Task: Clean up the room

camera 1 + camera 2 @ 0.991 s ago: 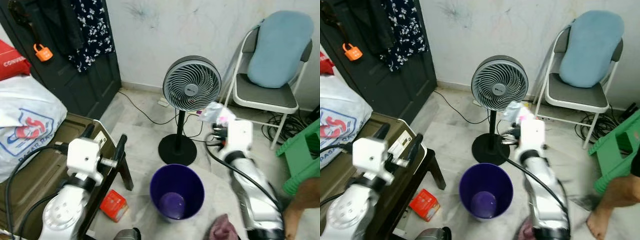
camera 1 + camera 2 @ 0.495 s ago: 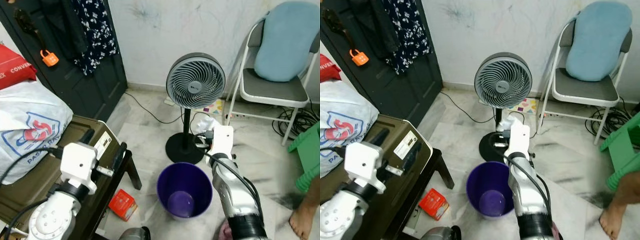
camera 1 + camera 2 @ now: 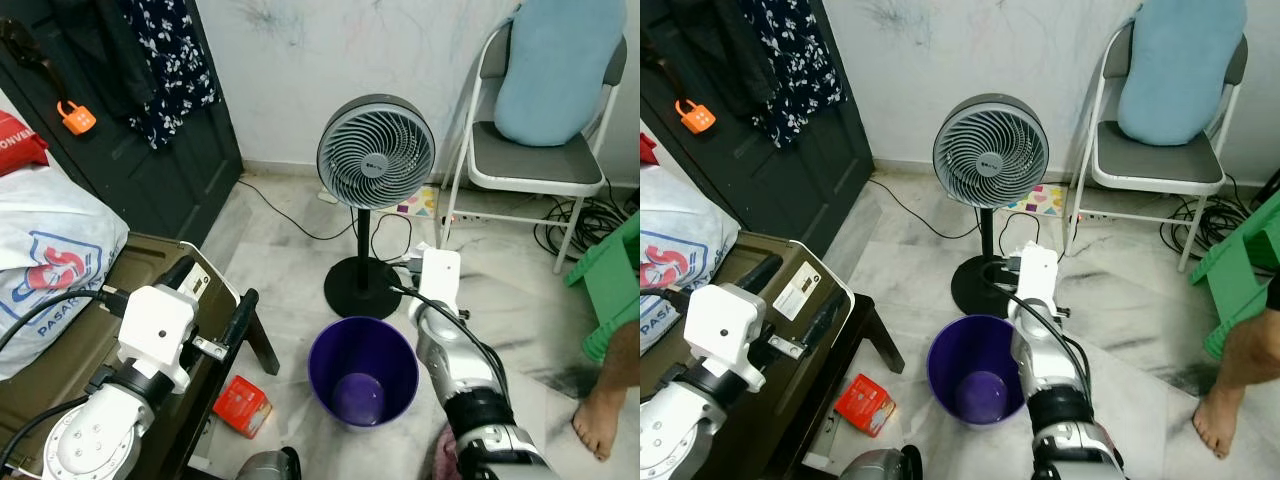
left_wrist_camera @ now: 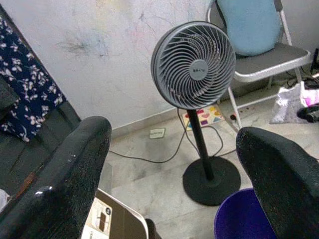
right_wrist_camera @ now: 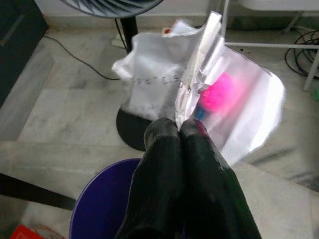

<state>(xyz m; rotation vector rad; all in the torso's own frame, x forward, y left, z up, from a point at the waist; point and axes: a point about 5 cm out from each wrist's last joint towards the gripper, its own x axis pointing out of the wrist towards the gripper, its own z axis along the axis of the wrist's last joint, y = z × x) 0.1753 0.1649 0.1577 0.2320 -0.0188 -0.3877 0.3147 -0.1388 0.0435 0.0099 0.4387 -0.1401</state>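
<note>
Marble floor; right gripper (image 5: pixel 180 130) pinching plastic wrapper (image 5: pixel 199 94) above purple bin (image 3: pixel 363 370)

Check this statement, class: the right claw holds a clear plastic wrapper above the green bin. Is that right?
Not quite. The bin is purple, not green, as the left eye view shows. The right claw does hold the clear plastic wrapper above it.

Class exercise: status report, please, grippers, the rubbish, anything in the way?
Right gripper shut on plastic wrapper, above purple bin's rim. Left gripper open, idle. Fan stands just behind.
</note>
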